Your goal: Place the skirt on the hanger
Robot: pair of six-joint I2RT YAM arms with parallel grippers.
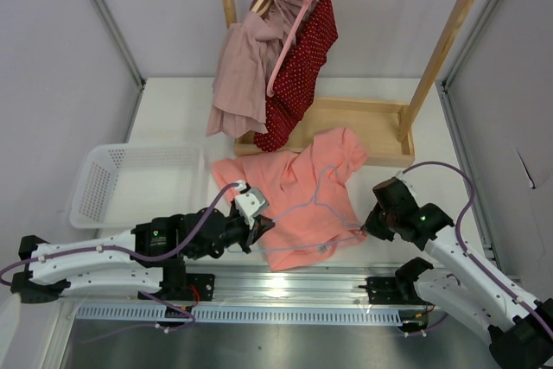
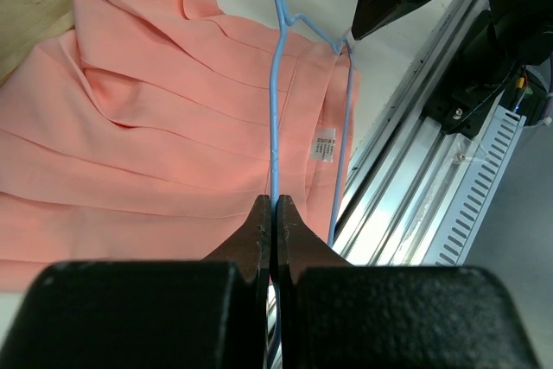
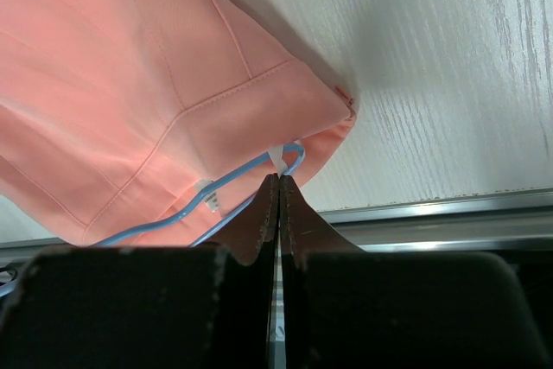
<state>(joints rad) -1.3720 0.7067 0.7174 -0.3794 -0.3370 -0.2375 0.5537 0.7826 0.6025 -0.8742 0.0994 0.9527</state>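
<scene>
The salmon-pink skirt (image 1: 285, 183) lies flat on the table between the arms; it also shows in the left wrist view (image 2: 155, 127) and the right wrist view (image 3: 130, 58). The light-blue hanger (image 1: 304, 206) is held up over its near part. My left gripper (image 1: 261, 229) is shut on the hanger's wire (image 2: 275, 84), jaw tips (image 2: 274, 200) pinching it. My right gripper (image 1: 366, 229) is at the skirt's right waist corner, shut (image 3: 278, 177) on a white loop (image 3: 276, 159) that wraps the hanger's curved end (image 3: 230, 179). A white label (image 2: 325, 143) sits by the waistband.
A white basket (image 1: 112, 183) stands at the left. A wooden rack (image 1: 371, 118) at the back holds a mauve garment (image 1: 246, 66), a dark red dotted garment (image 1: 298, 66) and a pink hanger (image 1: 294, 32). A metal rail (image 1: 294, 287) runs along the near edge.
</scene>
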